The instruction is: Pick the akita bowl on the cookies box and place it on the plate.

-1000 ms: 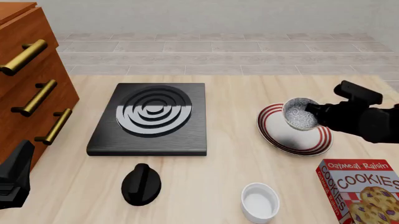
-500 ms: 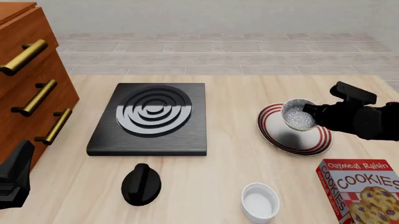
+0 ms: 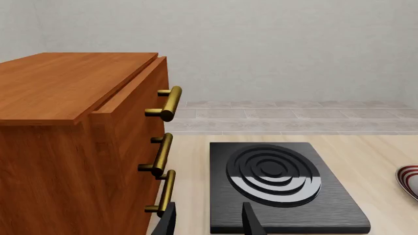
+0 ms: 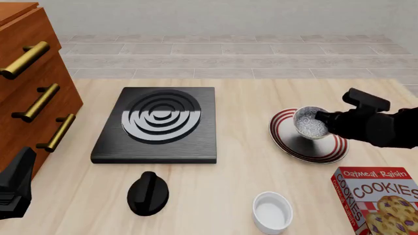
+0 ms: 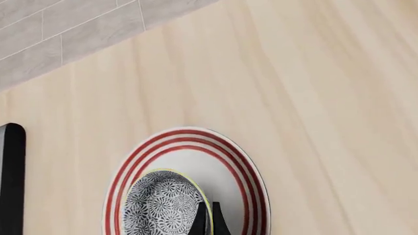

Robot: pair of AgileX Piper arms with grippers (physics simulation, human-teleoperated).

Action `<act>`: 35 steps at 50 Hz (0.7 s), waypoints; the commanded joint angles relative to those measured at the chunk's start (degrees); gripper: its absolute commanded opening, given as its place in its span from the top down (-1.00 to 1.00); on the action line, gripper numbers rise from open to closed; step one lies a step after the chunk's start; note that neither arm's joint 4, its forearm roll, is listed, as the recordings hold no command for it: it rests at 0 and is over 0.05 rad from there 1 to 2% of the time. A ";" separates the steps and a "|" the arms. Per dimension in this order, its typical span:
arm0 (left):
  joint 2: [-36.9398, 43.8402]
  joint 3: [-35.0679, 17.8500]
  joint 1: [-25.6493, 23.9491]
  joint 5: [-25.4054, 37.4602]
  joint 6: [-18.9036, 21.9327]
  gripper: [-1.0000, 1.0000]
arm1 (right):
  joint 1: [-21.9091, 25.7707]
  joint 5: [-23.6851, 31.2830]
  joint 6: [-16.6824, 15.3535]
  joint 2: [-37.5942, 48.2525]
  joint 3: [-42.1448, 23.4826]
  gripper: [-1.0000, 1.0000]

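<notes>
The akita bowl [image 4: 310, 123], speckled black and white, hangs tilted just over the plate [image 4: 282, 140]. My right gripper [image 4: 321, 117] is shut on its right rim. In the right wrist view the bowl [image 5: 158, 205] lies over the inner part of the red-ringed plate [image 5: 250, 172], and the gripper [image 5: 208, 223] pinches the rim between its thin fingers. Whether the bowl touches the plate I cannot tell. The red cookies box [image 4: 379, 199] lies at the front right with nothing on it. My left gripper [image 3: 209, 221] stands open and holds nothing, low beside the cabinet.
A black stove burner [image 4: 156, 122] sits mid-table with a black knob [image 4: 148, 193] in front of it. A plain white ramekin [image 4: 272, 211] stands near the front edge. A wooden drawer cabinet [image 4: 33, 83] with brass handles fills the left side.
My right gripper has sunk a little and shifted slightly left with the bowl, bringing it closer to the plate. The left arm has not moved.
</notes>
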 commanded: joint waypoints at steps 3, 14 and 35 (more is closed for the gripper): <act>-0.01 0.00 0.01 0.00 -0.01 -1.00 | 0.11 -0.72 0.03 0.40 -0.07 1.00; 0.00 0.00 0.01 0.00 0.00 -1.00 | 0.22 -1.42 0.31 1.08 0.04 1.00; 0.01 0.00 0.00 0.00 0.00 -1.00 | 0.22 -2.05 0.34 1.80 0.04 1.00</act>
